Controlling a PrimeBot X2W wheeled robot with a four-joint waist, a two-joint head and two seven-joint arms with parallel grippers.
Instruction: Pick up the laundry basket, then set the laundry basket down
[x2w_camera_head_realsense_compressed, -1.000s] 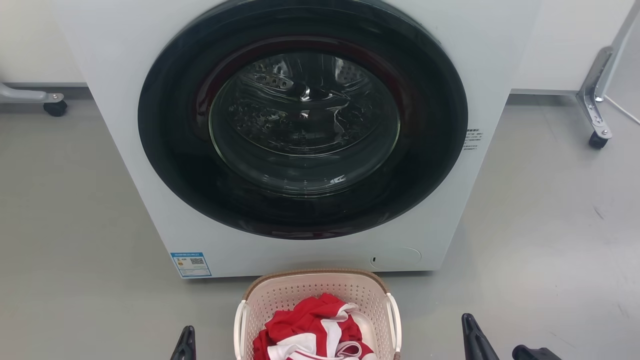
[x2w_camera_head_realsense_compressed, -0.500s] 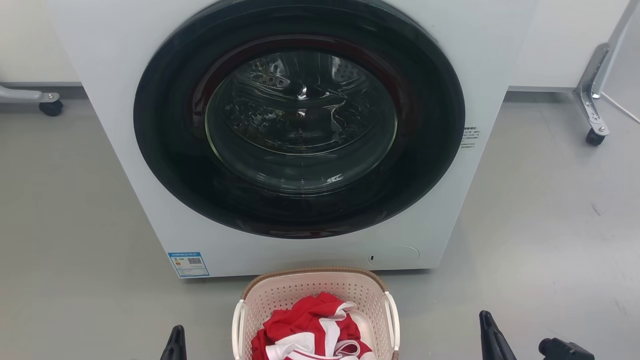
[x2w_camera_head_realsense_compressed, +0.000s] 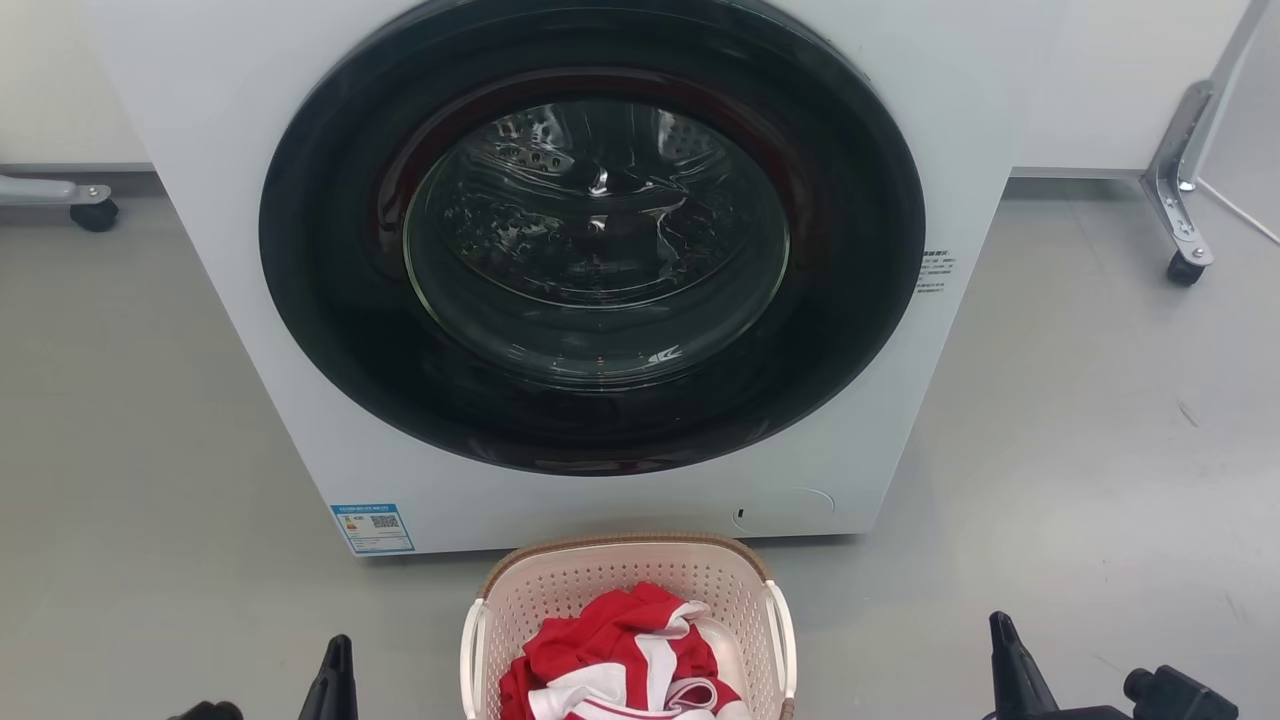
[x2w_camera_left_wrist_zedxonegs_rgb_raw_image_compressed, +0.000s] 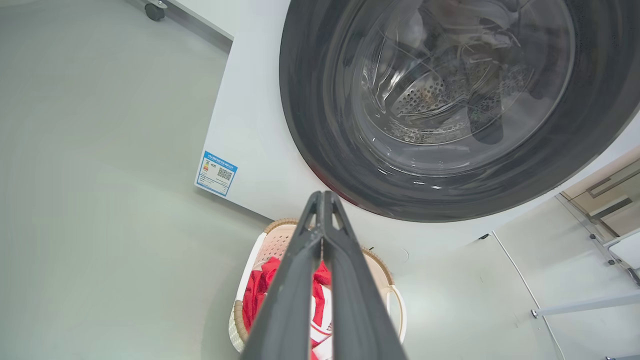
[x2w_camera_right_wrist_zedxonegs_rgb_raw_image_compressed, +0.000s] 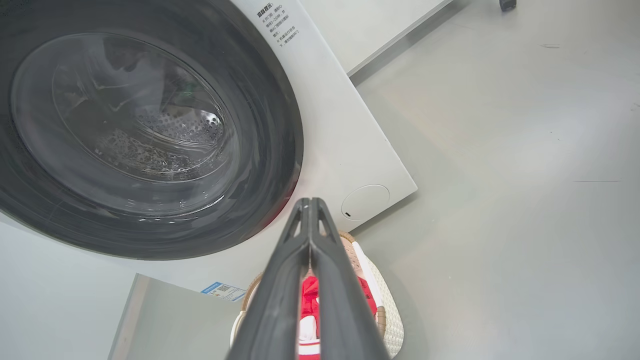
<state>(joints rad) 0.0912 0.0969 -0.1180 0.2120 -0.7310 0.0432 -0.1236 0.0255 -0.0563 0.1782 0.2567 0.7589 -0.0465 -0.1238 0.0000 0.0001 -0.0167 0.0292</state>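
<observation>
In the head view, the laundry basket stands on the grey floor at the bottom middle, just in front of the white washing machine. The round dark door of the machine is closed. Inside the basket lies a red and white cloth. The left gripper rises from the lower left edge, to the left of the basket and apart from its white handle. The right gripper rises from the lower right edge, farther from the basket on the other side. Both point upward in this view, and neither touches the basket.

In the left wrist view, the two dark fingers of the left gripper lie together and their tips meet, with nothing between them. They point toward the lower part of the machine door. The basket shows partly behind them, on the floor below the machine. A blue label is on the machine front.

In the right wrist view, the fingers of the right gripper are also pressed together at the tips and hold nothing. They point at the lower corner of the machine, and the basket with the red cloth lies behind them, partly hidden.
</observation>
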